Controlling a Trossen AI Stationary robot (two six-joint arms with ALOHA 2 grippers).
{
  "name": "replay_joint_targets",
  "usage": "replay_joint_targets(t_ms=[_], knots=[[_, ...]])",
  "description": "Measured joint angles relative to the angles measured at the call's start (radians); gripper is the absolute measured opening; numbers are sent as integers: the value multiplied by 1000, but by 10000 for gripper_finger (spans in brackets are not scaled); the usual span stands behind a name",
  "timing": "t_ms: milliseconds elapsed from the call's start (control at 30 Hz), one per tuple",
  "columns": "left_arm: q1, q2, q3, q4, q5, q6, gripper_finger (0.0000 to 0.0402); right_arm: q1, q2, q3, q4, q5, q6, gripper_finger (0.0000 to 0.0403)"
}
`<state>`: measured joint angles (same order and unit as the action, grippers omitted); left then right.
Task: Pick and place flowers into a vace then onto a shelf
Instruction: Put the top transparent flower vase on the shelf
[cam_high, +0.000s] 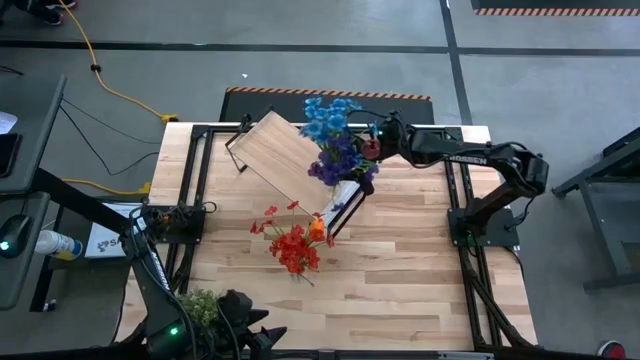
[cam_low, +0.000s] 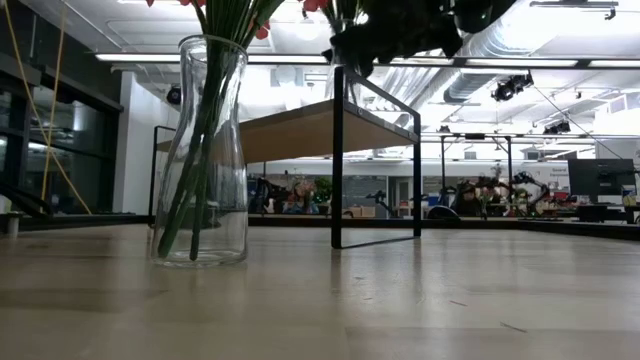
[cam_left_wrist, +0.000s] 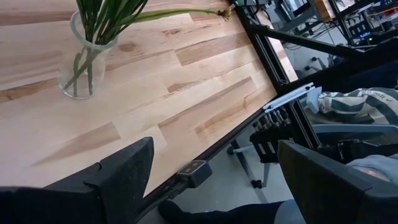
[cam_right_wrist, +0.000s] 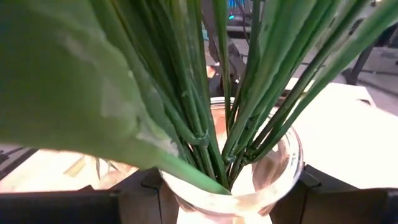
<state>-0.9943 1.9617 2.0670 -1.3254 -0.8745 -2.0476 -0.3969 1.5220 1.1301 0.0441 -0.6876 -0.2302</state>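
Two clear glass vases (cam_low: 201, 150) (cam_right_wrist: 239, 180) of green-stemmed artificial flowers (cam_high: 294, 243), one light wood black-framed shelf (cam_high: 285, 155), one pale-green leafy clump (cam_high: 203, 306)

left arm: folded at near table edge | left gripper (cam_left_wrist: 211, 180): jaws wide apart, holding nothing | right arm: stretched across far side | right gripper (cam_right_wrist: 227, 193): clamped on vase (cam_right_wrist: 236, 180)

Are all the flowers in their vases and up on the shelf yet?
About halfway. The red and orange flowers stand in a vase on the table, not shelved. The right gripper holds another vase of blue and purple flowers at the shelf; whether it has landed is unclear. The left gripper waits open at the table's edge.
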Motion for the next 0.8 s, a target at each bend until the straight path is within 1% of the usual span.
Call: replay_joint_targets(t_ms=[267,500,800], knots=[[0,0,0,37,0,0,376,1,30,2,13,-6,25,167],[0,0,0,43,1,0,376,0,31,1,10,-6,43,194],[0,0,0,43,1,0,376,-4,31,1,2,-14,43,182]])
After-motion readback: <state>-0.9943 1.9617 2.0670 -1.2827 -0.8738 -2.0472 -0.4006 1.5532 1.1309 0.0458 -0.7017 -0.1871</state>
